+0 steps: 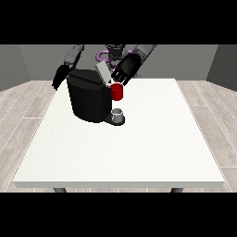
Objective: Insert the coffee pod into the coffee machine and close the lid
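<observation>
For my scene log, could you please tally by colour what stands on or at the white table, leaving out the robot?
Black: 1, the coffee machine
Red: 1, a red thing at the machine
Grey: 2, a small grey thing on the machine's base, which is a cup, and the raised lid
White: 1, the table
Total: 5

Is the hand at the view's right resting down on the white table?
No, the hand at the view's right is raised above the table, at the top of the coffee machine just over a red thing at the machine.
</observation>
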Robot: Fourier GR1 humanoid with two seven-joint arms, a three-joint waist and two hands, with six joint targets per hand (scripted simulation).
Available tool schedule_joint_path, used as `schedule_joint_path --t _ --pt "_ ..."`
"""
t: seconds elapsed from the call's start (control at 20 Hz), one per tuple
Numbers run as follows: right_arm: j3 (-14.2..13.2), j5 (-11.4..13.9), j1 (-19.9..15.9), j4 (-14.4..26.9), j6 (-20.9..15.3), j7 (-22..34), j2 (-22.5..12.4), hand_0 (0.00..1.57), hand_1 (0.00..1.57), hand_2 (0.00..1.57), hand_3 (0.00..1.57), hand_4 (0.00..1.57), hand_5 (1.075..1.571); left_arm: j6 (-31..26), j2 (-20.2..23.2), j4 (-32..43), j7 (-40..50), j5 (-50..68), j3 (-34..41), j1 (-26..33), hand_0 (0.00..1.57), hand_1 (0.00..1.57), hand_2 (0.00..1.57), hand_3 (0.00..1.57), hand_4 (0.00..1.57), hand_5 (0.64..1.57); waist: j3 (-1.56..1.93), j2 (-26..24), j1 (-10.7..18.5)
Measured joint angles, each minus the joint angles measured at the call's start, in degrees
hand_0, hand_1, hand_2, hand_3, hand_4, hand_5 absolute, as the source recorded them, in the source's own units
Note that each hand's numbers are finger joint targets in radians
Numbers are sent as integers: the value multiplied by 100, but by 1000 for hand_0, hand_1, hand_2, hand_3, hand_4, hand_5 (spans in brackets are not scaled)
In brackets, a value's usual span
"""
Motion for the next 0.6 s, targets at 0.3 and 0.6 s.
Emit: schedule_joint_path --t 0.3,0.6 --pt "34 22 -16 -7 -34 -18 53 0 0 0 0 100 1571 72 -79 112 -40 -34 -14 -15 1193 1193 1234 1191 434 1571 0 72 -13" --pt "-33 25 -105 49 -86 -32 27 0 0 0 0 104 1571 109 -73 167 -123 -71 -23 -111 1204 1204 1255 1198 411 1571 0 163 -3"
